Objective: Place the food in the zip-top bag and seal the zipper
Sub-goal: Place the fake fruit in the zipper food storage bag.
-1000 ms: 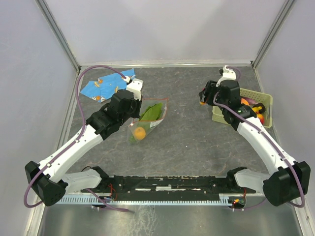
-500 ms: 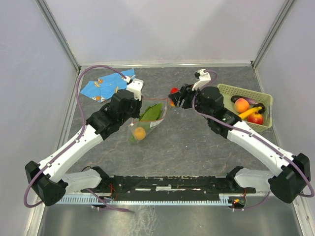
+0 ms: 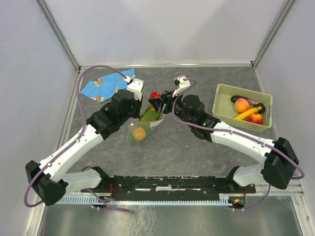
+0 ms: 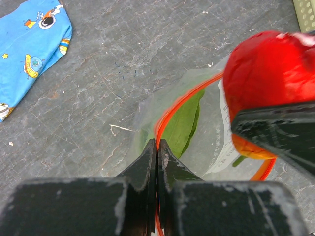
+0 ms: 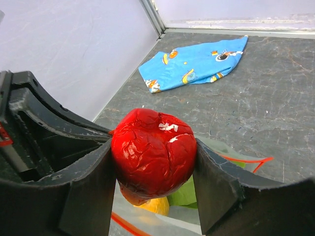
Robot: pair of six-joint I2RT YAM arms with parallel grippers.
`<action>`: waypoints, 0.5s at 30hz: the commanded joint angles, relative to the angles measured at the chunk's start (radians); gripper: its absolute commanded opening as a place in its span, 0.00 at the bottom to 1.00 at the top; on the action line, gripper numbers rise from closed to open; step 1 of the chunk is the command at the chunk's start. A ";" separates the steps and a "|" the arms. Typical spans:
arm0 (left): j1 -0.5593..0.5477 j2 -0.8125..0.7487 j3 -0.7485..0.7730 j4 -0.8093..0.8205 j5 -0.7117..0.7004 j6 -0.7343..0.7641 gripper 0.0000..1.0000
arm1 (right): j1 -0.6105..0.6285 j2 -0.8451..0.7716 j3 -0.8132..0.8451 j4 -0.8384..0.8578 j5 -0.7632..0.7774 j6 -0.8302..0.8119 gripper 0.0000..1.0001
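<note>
Two pieces of the food are already lying inside the zip-top bag (image 3: 147, 123): the long green leaf (image 4: 183, 123) and the orange (image 3: 140, 132), both sitting just below and ahead of the left gripper (image 4: 157, 150). That gripper is pinching the zipper (image 4: 170, 105) with its jaws pressed fully together on the red-orange strip. It is holding up one side of the mouth, so the strip is curving into an open loop in front of its fingertips.

The right gripper (image 5: 155, 172) is clamping a red round fruit (image 5: 152, 147) between jaws that are standing fairly wide apart around it. The fruit is hanging over the open mouth, with the leaf and the orange showing just beneath it and the left gripper close at its side.

Five more pieces are waiting in the pale green basket (image 3: 224, 96), well away behind the right gripper toward that arm's outer side: a peach (image 3: 241, 105), a yellow banana (image 3: 247, 113), a second red fruit (image 3: 255, 118), a dark purple eggplant (image 3: 235, 98) and a blackish piece beside it. A blue cloth (image 3: 106, 84) is lying on the surface (image 3: 187, 152) beyond the left gripper, apart from the bag.

As I judge it, the job is running at less than half done. The third piece is hanging ready to go in, and five are waiting to be fetched. The zipper is standing open, so the sealing is wholly left to do.
</note>
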 commanded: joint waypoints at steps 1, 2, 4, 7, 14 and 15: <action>0.005 -0.010 0.012 0.047 0.016 -0.017 0.03 | 0.024 0.047 -0.018 0.126 0.042 -0.030 0.44; 0.005 -0.010 0.013 0.048 0.015 -0.017 0.03 | 0.030 0.058 -0.021 0.137 0.041 -0.035 0.44; 0.006 -0.009 0.012 0.048 0.015 -0.019 0.03 | 0.042 0.080 -0.028 0.155 0.044 -0.046 0.45; 0.006 -0.008 0.012 0.048 0.015 -0.018 0.03 | 0.055 0.113 -0.039 0.169 0.041 -0.041 0.46; 0.006 -0.004 0.013 0.047 0.017 -0.019 0.03 | 0.071 0.158 -0.060 0.184 0.036 -0.040 0.54; 0.006 -0.005 0.012 0.048 0.018 -0.019 0.03 | 0.072 0.162 -0.060 0.178 0.039 -0.040 0.56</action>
